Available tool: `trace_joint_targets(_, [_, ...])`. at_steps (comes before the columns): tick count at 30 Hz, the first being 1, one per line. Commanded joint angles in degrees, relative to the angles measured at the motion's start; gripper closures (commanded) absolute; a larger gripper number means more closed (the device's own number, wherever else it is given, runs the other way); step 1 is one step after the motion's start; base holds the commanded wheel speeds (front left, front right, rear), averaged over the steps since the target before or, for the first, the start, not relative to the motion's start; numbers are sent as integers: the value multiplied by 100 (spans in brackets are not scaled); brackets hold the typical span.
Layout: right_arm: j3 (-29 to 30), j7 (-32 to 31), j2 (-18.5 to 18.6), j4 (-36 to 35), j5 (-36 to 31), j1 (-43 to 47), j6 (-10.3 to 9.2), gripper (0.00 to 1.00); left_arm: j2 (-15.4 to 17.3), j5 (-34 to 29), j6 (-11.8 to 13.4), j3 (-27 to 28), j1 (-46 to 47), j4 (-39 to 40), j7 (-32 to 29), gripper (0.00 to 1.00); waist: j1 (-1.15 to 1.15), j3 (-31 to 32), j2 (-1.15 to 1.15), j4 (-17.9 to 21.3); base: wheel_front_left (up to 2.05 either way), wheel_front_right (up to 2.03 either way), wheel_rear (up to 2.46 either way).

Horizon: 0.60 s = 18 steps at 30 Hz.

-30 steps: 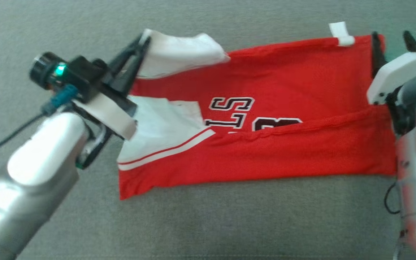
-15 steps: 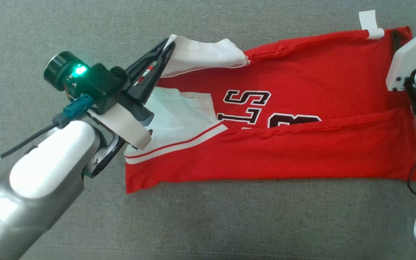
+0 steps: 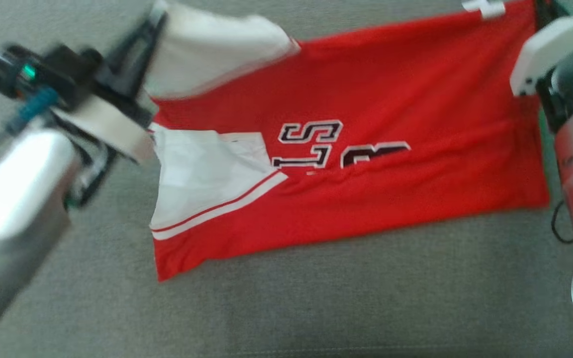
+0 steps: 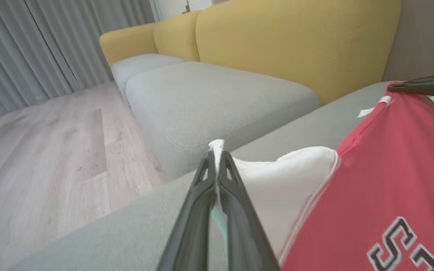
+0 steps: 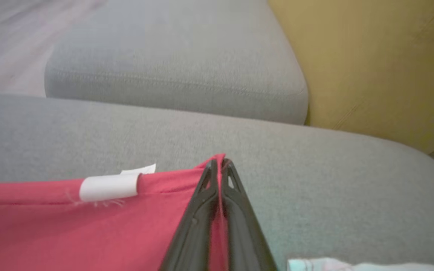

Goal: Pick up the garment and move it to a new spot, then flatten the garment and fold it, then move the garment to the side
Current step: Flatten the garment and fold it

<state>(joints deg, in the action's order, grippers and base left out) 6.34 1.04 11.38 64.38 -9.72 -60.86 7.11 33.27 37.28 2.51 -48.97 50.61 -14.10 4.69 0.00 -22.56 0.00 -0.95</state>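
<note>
The garment [image 3: 376,94] is a red jersey with white sleeves and black lettering, spread across the grey cushion [image 3: 286,298] with its near edge folded over. My left gripper [image 3: 154,17] is shut on the white sleeve [image 4: 277,177] at the far left corner, fingers [image 4: 236,203] pinched together on the cloth. My right gripper [image 5: 219,163] is shut on the red far right corner [image 5: 187,184], beside a white tag [image 5: 107,186]. The held sleeve corner is lifted off the cushion.
A second grey seat cushion [image 4: 209,94] lies beyond the garment, backed by a yellow sofa back [image 4: 296,41]. Wooden floor [image 4: 40,143] and grey curtains [image 4: 32,45] are off to the side. The near part of the cushion in front of the jersey is bare.
My right gripper has shut on the red corner. Both far corners are now held, and the head view has shifted and blurred.
</note>
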Motion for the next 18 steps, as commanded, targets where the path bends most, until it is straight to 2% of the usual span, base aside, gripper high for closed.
trace_joint_targets(1, [-212, 186, -42, -133, 139, -298, 37, 100, 249, -44, -12, 385, 503, -19, 82, 100, 0, -2, 0, 96, 0, 0, 0])
trace_joint_targets(5, [-690, 596, -22, -66, 541, -579, 37, 100, 153, -147, -130, 489, 1081, -714, 218, 100, 0, -64, 0, 237, 0, 0, 0])
trace_joint_targets(12, [-1263, 1069, -79, -85, 1391, -990, 37, 100, -220, -409, -272, 564, 2172, -2091, 618, 100, 0, -169, 0, 407, 0, 0, 0])
trace_joint_targets(18, [-1661, 1262, -57, -177, 1991, -976, 37, 100, -554, -478, -450, 564, 2513, -2887, 913, 100, 0, -120, 0, 431, 0, 0, 0])
